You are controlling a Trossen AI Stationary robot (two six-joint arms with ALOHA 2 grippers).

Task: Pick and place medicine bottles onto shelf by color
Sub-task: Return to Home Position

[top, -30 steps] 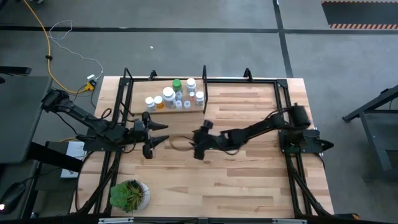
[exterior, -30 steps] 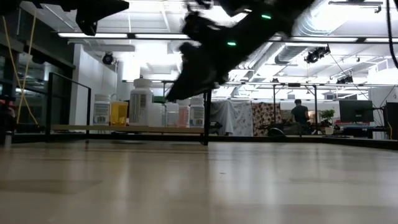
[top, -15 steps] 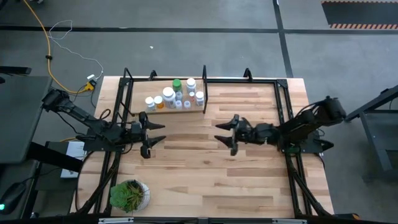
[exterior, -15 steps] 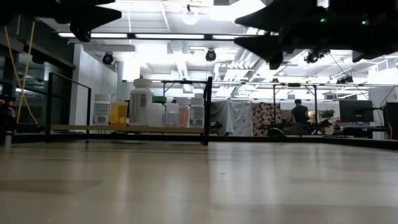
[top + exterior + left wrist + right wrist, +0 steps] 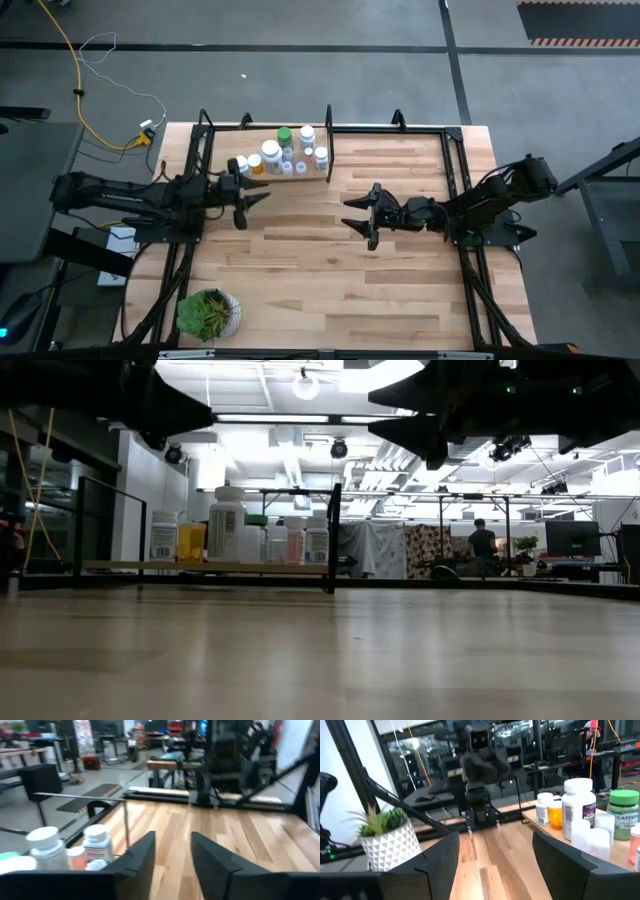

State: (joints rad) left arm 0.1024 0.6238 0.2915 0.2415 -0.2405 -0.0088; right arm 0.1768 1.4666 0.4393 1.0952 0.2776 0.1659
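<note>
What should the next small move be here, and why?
Probably draw the left gripper back from the shelf toward its base. The medicine bottles in view all stand on the shelf, and both it and the right gripper have open, empty jaws, so nothing seems left to pick.

Wood table (image 5: pixel 330 290), slight sheen; plastic bottles (image 5: pixel 272 152); wood/blk-metal shelf (image 5: pixel 200 567)

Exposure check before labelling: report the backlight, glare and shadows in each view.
Low view: ceiling lights backlight the scene, leaving the left gripper and right gripper as black silhouettes; the tabletop carries a pale sheen. High view: even light, no glare on the medicine bottles. Right wrist view: reflections in the glass wall.
</note>
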